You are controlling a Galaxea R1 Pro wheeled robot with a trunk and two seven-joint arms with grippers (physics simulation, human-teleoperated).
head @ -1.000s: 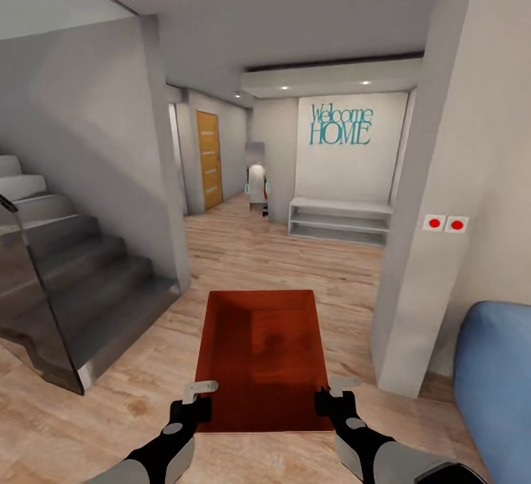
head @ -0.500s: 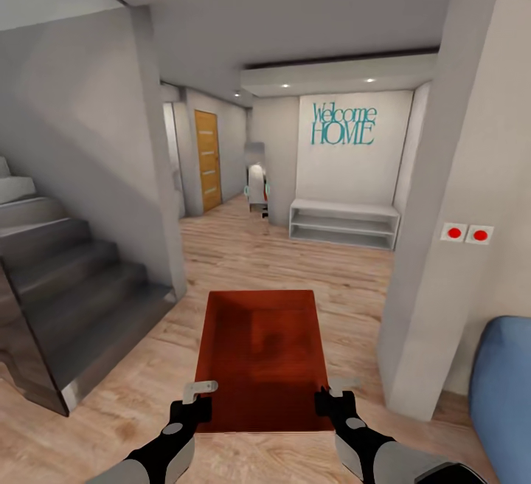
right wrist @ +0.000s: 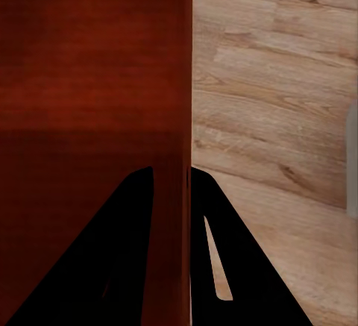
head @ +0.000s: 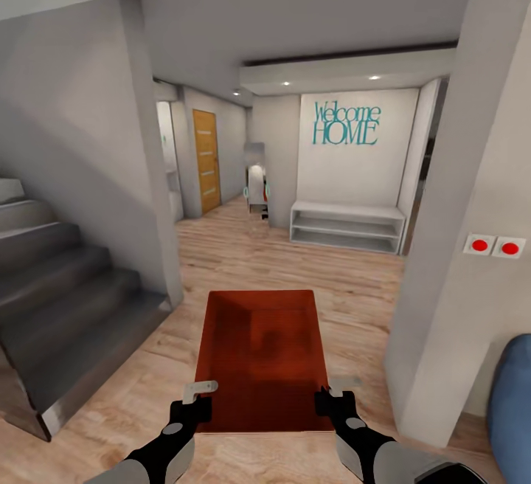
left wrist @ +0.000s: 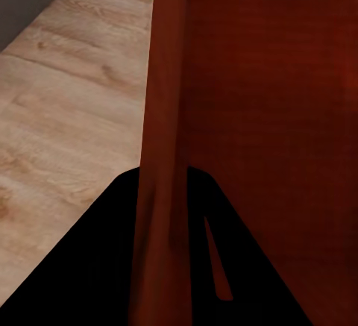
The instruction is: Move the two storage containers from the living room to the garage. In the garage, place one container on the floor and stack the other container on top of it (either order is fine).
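One orange-red storage container (head: 258, 355) is held lengthwise in front of me above the light wood plank floor (head: 295, 263) of the living room. My left gripper (head: 195, 394) is shut on the container's left wall near its near corner. My right gripper (head: 333, 392) is shut on its right wall. The left wrist view has the container's left wall (left wrist: 160, 102) running between the two dark fingers (left wrist: 89, 266) of the left gripper (left wrist: 160, 214). The right wrist view has the right wall (right wrist: 186, 102) pinched between the dark fingers (right wrist: 127, 251) of the right gripper (right wrist: 186, 214). The container's inside is bare.
A grey staircase (head: 59, 299) and wall corner (head: 151, 189) stand left. A pale pillar (head: 457, 263) with two red buttons (head: 494, 246) and a blue sofa edge (head: 515, 403) stand right. Ahead lie open plank floor, a white bench (head: 346, 224) and a wooden door (head: 206, 161).
The whole view has shifted as I roll forward: stairs slide left, pillar and sofa slide right. Both grippers and the container keep their places relative to me.
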